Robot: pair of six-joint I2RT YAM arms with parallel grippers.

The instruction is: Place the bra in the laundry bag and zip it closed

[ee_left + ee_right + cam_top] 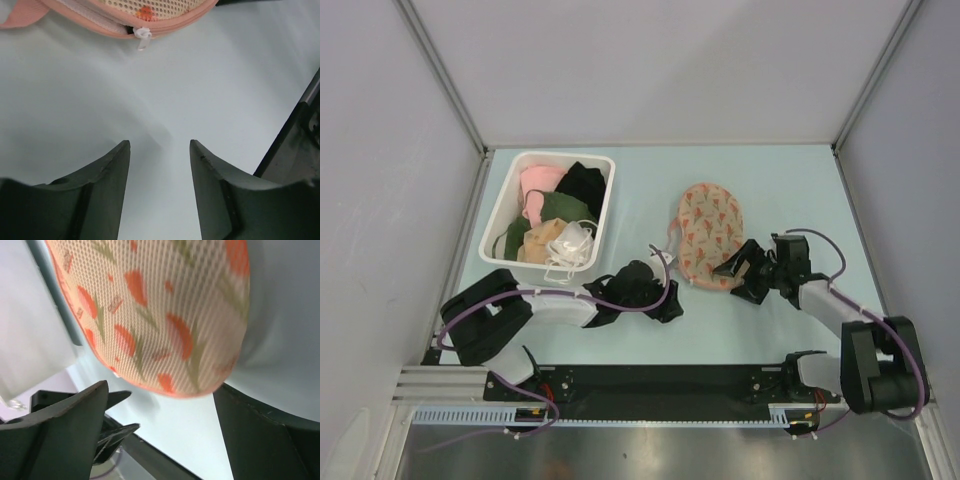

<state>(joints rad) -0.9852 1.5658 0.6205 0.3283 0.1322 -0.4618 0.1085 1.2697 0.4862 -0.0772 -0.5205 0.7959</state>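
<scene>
The laundry bag (710,237) lies folded shut as one patterned dome in the middle of the table. The bra is hidden. In the left wrist view the laundry bag's pink zipper edge (165,27) runs along the top, with the white zipper pull (142,38) hanging from it. My left gripper (159,142) is open over bare table a short way from that pull, holding nothing. In the right wrist view the mesh of the laundry bag (160,315) fills the top. My right gripper (160,390) is wide open at the bag's rim without gripping it. From above, the left gripper (668,290) and right gripper (735,280) flank the bag's near end.
A white rectangular bin (498,225) at the back left holds pink, green, black and pale garments. A thin strap or cord (660,255) trails from the bag's left side toward the left gripper. Grey walls enclose the table on three sides.
</scene>
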